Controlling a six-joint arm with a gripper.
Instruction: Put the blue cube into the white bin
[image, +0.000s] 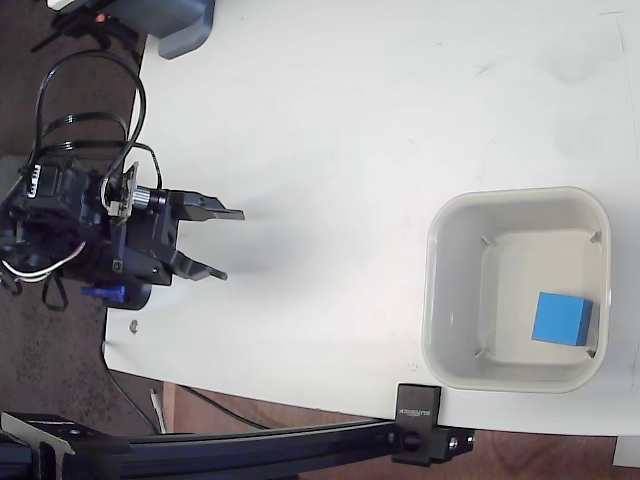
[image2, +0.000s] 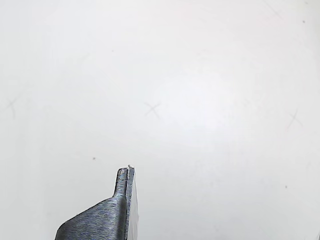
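Blue cube (image: 560, 319) inside white bin (image: 440, 300), hand (image: 232, 243) spread wide, empty

You see a white table (image: 350, 120) stretching out ahead of the pincer, brightly and evenly lit, with faint cross marks. Behind and beside it lies dark brown floor (image: 60, 420), crossed by a black rail (image: 250, 445).

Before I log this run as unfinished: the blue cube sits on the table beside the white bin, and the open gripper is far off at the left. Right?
Not quite. In the fixed view the blue cube lies inside the white bin, on its floor. The gripper is indeed open and far off at the left.
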